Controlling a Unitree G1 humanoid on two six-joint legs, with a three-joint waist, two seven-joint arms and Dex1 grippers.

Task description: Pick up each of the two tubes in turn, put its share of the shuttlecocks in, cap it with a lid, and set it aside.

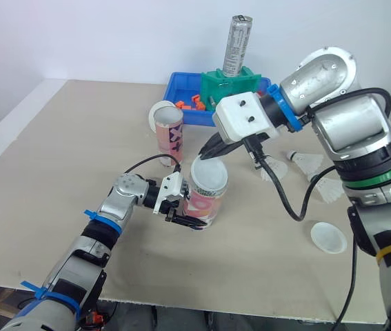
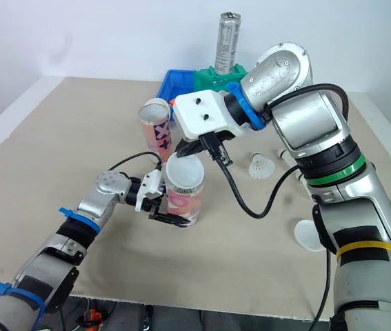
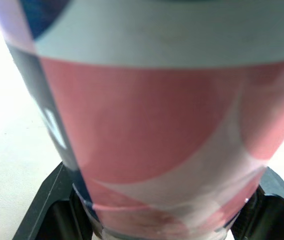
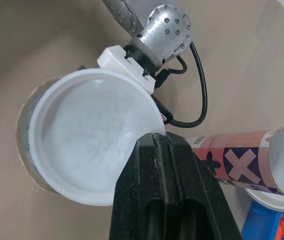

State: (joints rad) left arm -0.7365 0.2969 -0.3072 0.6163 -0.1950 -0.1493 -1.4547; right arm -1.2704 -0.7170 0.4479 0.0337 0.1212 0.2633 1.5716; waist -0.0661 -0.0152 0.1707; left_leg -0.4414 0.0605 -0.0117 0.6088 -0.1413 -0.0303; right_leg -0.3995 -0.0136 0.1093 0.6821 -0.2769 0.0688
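The left fingers [image 1: 187, 223] clamp the upright tube [image 1: 206, 201] low down where it stands mid-surface [image 1: 64, 158], while the right fingers [image 4: 162, 190] pinch the rim of the lid [image 1: 209, 175] on its mouth.

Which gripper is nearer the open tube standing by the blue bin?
Right. The right gripper holds the lid atop the near tube, just before the open tube; the left gripper grips that tube's base, farther off.
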